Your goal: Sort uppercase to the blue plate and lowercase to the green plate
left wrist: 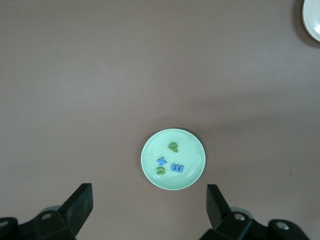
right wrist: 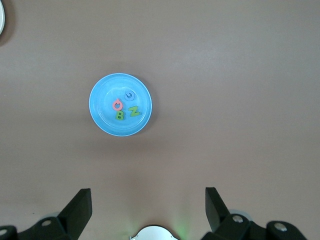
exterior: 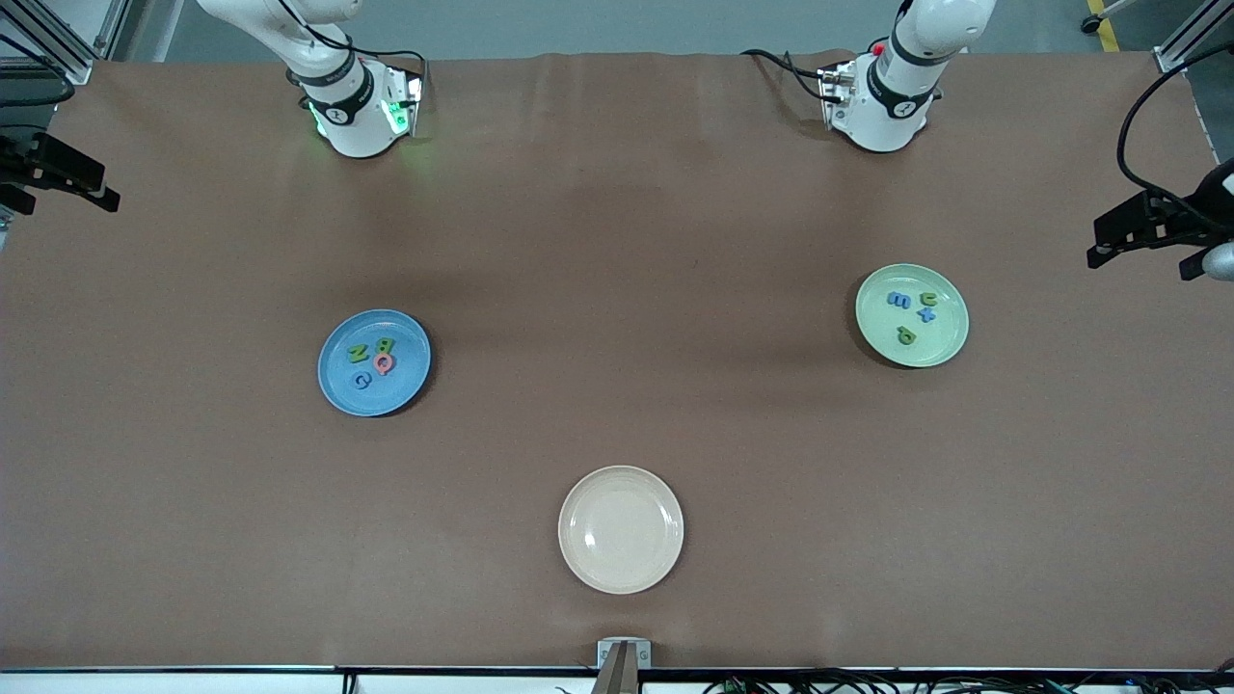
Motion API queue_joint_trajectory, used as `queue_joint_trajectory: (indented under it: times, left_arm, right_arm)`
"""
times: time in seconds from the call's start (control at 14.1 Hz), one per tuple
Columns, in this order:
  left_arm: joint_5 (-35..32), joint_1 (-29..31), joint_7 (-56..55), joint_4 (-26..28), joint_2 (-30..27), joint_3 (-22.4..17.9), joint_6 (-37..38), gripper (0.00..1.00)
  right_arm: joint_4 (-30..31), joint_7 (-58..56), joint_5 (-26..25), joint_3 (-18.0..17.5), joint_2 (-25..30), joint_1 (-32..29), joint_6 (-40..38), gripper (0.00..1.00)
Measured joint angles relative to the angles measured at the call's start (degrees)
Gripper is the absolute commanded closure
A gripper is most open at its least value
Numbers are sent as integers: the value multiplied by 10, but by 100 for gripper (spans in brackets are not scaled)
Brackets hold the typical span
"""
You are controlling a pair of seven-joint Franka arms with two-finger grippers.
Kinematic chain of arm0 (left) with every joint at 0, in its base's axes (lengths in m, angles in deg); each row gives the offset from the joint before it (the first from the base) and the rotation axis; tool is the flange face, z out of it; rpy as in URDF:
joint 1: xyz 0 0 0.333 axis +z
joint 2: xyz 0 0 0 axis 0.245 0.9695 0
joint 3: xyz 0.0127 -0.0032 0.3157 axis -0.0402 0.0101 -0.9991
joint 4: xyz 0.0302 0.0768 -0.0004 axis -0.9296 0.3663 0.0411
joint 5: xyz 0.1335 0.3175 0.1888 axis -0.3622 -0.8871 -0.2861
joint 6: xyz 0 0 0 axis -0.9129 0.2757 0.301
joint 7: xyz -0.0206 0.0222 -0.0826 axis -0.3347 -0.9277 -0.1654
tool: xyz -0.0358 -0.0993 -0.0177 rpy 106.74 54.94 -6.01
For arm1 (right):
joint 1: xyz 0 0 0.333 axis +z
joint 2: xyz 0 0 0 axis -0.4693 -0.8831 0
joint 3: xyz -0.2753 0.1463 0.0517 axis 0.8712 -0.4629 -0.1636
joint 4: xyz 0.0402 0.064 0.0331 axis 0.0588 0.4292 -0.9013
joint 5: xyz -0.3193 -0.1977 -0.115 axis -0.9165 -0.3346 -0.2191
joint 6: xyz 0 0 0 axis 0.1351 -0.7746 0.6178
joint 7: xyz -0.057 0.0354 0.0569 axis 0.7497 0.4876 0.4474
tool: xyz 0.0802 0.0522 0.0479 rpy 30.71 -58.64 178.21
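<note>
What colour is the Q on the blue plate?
Pink-red. The Q on the blue plate shows best in the right wrist view.

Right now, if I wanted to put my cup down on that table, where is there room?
Bare cloth spans between the blue plate and green plate, and the cream plate holds nothing. Both coloured plates are crowded: uppercase in blue, lowercase in green.

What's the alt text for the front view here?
Four letters lie in a blue plate toward the right arm's end of a brown table, four more in a green plate toward the left arm's end. An empty cream plate sits nearest the camera, between them. Both grippers show in this view.
</note>
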Motion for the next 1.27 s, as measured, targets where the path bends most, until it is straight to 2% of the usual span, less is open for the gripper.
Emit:
queue_joint_trajectory:
  times: [0.42, 0.71, 0.85, 0.99, 1.27]
  left_arm:
    - [1, -286, -1, -1, 0, -286, 0, 0]
    - [17, -548, -1, -4, -17, -546, 1, 0]
    - [22, -647, -1, -4, -29, -643, 4, 0]
    - [22, -684, -1, -3, -37, -680, 7, 0]
    - [23, -692, -1, 6, -49, -691, 10, 0]
  right_arm:
    - [2, 0, 0, -2, 0, 0, -5, 0]
    - [2, 0, 0, -6, 1, 1, -10, 0]
    - [2, 0, 0, -9, 1, 2, -10, 0]
    - [2, 0, 0, -9, 1, 2, -10, 0]
    - [2, 0, 0, -9, 1, 2, -10, 0]
